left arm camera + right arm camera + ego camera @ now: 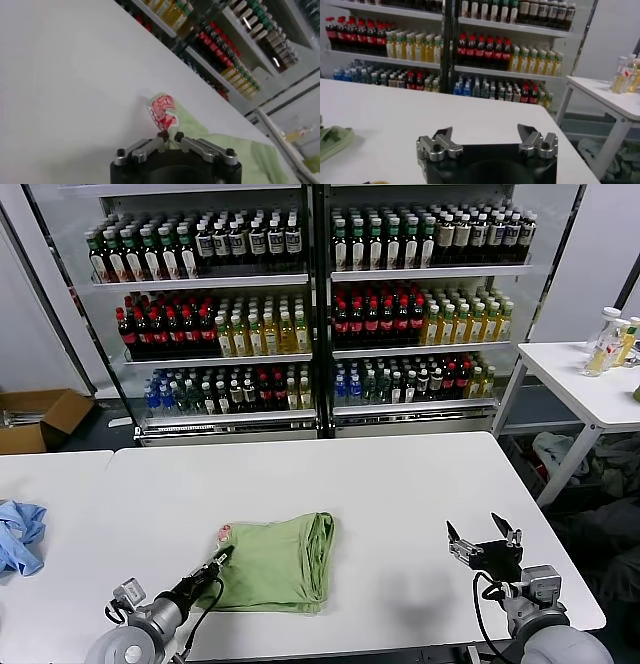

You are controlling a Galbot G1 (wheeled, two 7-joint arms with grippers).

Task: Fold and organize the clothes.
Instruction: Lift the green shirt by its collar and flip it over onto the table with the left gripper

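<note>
The light green shirt [272,561] lies folded into a rough square on the white table [400,484], with a corner showing its red-and-white print [224,533] at the left. My left gripper [222,559] is at the shirt's left edge, shut on a pinch of green fabric just below the print [164,111]. In the left wrist view the fingertips [162,135] press together on the cloth [220,145]. My right gripper [482,540] hovers open over bare table to the right of the shirt, nothing between its fingers [442,134].
A light blue cloth [20,536] lies bunched at the table's far left edge. Shelves of bottles [300,314] stand behind the table. A second white table [590,384] with bottles is at the right. A cardboard box [35,419] sits on the floor.
</note>
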